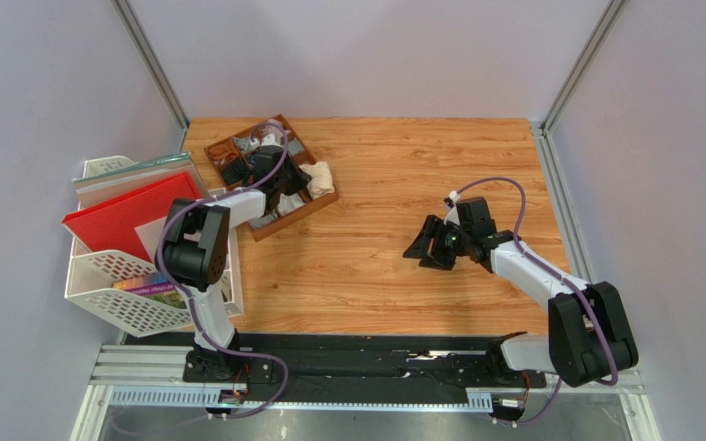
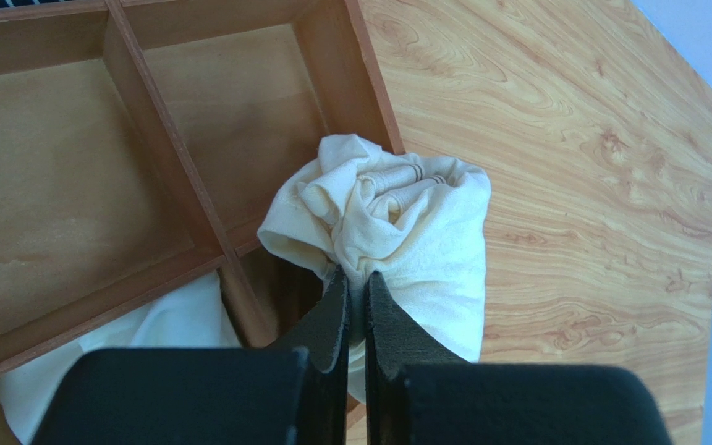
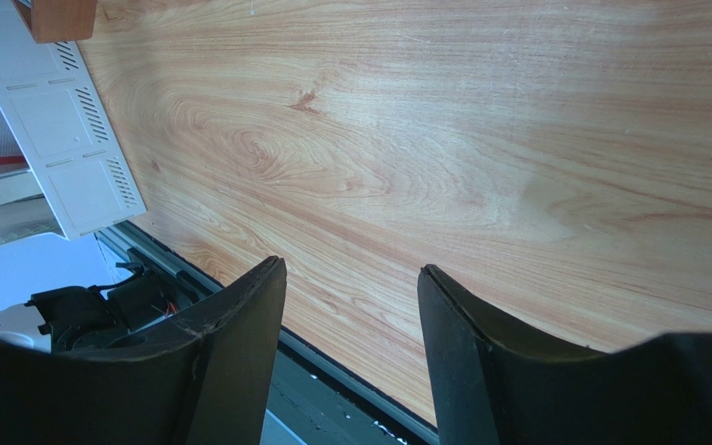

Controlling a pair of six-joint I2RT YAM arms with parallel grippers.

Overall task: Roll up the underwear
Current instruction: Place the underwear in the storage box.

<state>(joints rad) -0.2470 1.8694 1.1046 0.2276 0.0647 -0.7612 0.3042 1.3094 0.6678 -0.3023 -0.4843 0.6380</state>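
A cream-beige underwear [image 2: 397, 218], bunched into a roll with its stitched hems facing up, hangs over the right corner of the wooden divided tray [image 2: 176, 176]. My left gripper [image 2: 357, 280] is shut on the roll's near edge, with cloth pinched between the fingers. From above, the same roll [image 1: 321, 178] sits at the tray's right corner [image 1: 303, 213], with the left gripper [image 1: 300, 190] right beside it. A white cloth [image 2: 151, 332] lies in the compartment to the left of the fingers. My right gripper [image 1: 432, 246] hovers open over bare table, its fingers [image 3: 239, 324] holding nothing.
Small dark and grey rolled garments [image 1: 254, 158] fill the tray's far compartments. A white mesh file rack [image 1: 126, 294] with a red folder [image 1: 117, 216] stands at the table's left edge. The rack's side [image 3: 63, 130] shows in the right wrist view.
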